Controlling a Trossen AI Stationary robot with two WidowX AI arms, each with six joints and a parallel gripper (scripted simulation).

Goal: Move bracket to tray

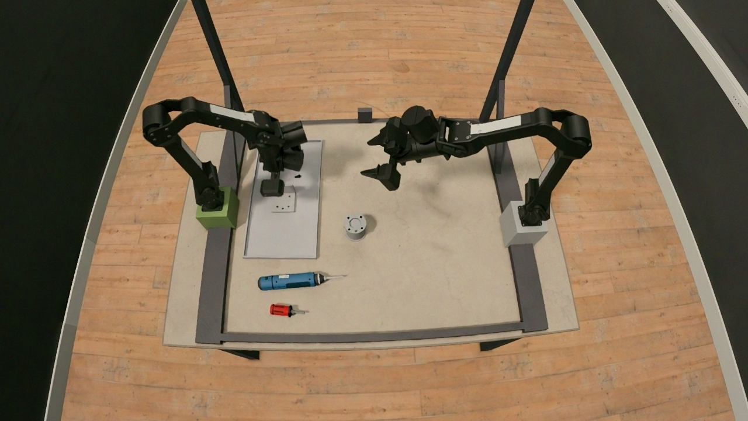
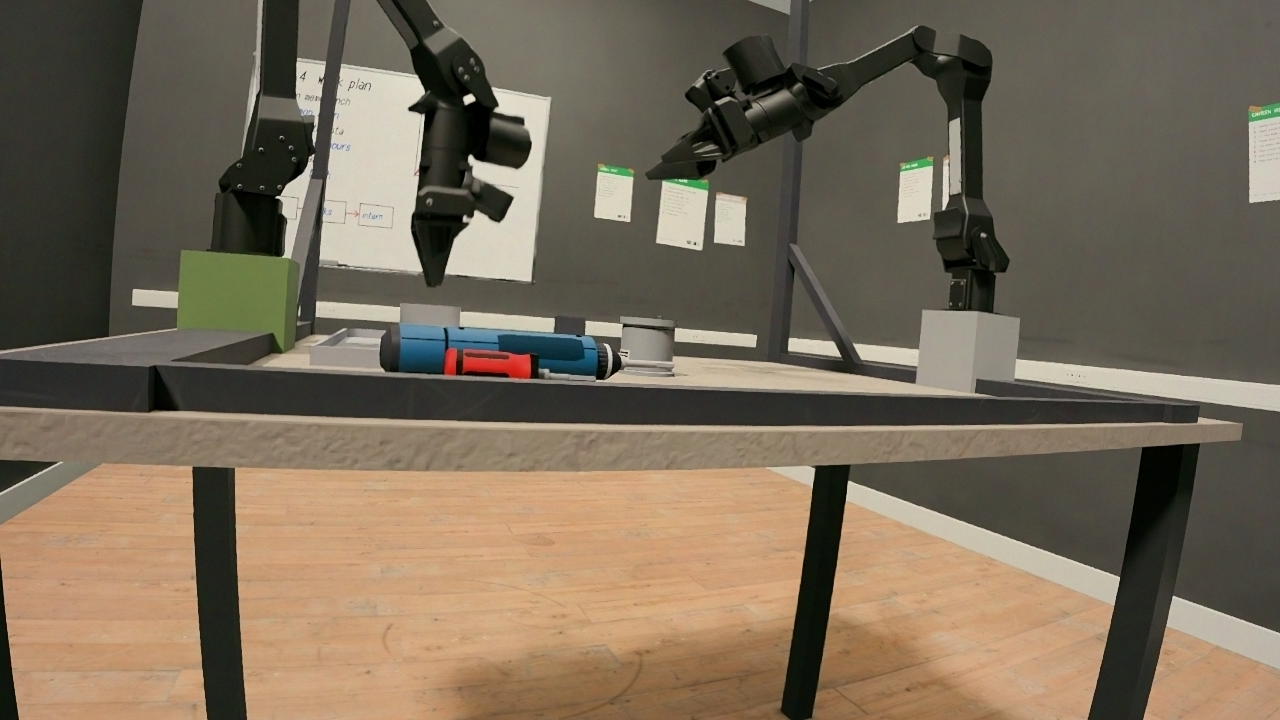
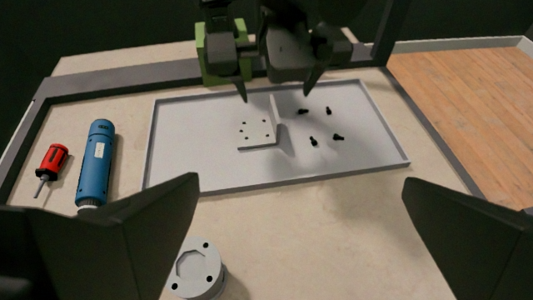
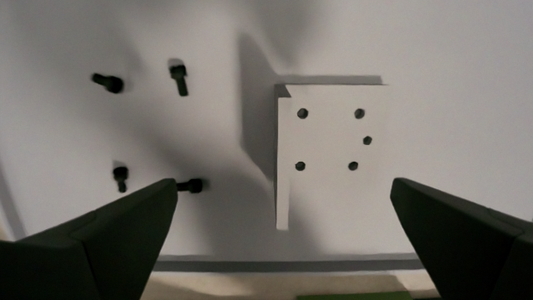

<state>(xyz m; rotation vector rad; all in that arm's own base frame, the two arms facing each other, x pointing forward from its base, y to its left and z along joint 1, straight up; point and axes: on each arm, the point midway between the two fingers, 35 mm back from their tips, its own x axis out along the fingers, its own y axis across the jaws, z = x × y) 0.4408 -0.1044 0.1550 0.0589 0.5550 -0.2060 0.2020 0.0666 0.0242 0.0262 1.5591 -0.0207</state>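
Observation:
The grey L-shaped bracket (image 1: pixel 282 203) lies in the grey tray (image 1: pixel 282 235) with its holed plate flat and one flange upright; it also shows in the left wrist view (image 3: pixel 258 133) and the right wrist view (image 4: pixel 329 146). My right gripper (image 1: pixel 272 185), on the arm with the green base, hangs open a little above the bracket and touches nothing. The grey joint module (image 1: pixel 356 225) (image 3: pixel 196 275) stands upright on the table right of the tray, bare on top. My left gripper (image 1: pixel 378 175) (image 2: pixel 666 165) is open and empty, high above the table's back middle.
Several small black screws (image 3: pixel 318 125) lie loose in the tray beside the bracket. A blue electric screwdriver (image 1: pixel 293 280) and a red screwdriver (image 1: pixel 282 310) lie in front of the tray. A dark raised border frames the table (image 1: pixel 366 332).

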